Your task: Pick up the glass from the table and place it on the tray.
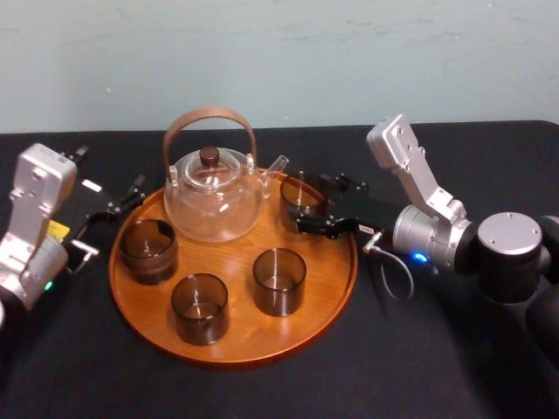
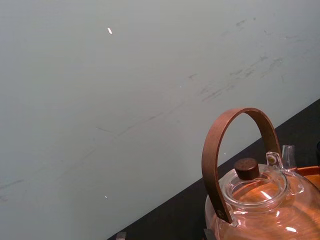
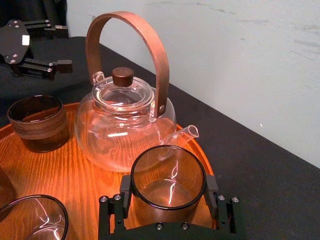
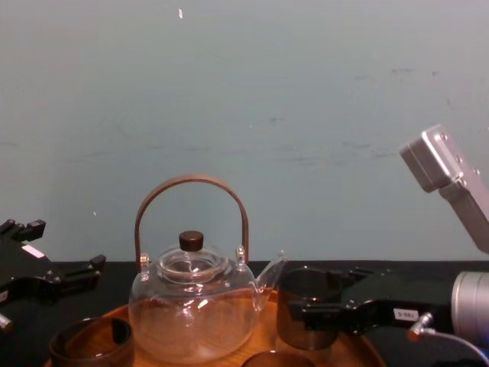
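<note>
Round wooden tray (image 1: 231, 356) bearing a glass teapot (image 1: 214, 196); the right gripper (image 1: 304, 205) clasps the glass (image 3: 168, 182) at its right rear.
Best to set it flat, clear of the spout (image 3: 182, 134), before letting go; the left gripper (image 1: 113, 216) idles, spread, beside the tray.

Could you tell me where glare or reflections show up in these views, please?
Right wrist view: white glints streak the glass gripped by the right pincer and the teapot; the tray shines. Left wrist view: highlights on the teapot's lid. Head view: soft sheen on the tray, with the left pincer open beside it.
</note>
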Available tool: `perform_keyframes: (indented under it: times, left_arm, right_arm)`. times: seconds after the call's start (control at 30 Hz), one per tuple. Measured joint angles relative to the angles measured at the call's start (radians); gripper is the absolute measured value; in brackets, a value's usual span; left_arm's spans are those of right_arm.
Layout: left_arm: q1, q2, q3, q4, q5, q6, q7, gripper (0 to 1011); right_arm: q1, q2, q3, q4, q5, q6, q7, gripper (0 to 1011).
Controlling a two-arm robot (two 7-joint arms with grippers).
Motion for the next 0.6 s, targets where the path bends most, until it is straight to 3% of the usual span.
perform_keyframes:
  times: [0.6]
  left_arm:
    - [0.000, 0.000, 0.000, 0.000, 0.000, 0.000, 0.000, 1001]
  right_arm:
    - [0.008, -0.014, -0.008, 0.043, -0.009, -0.012, 0.005, 889]
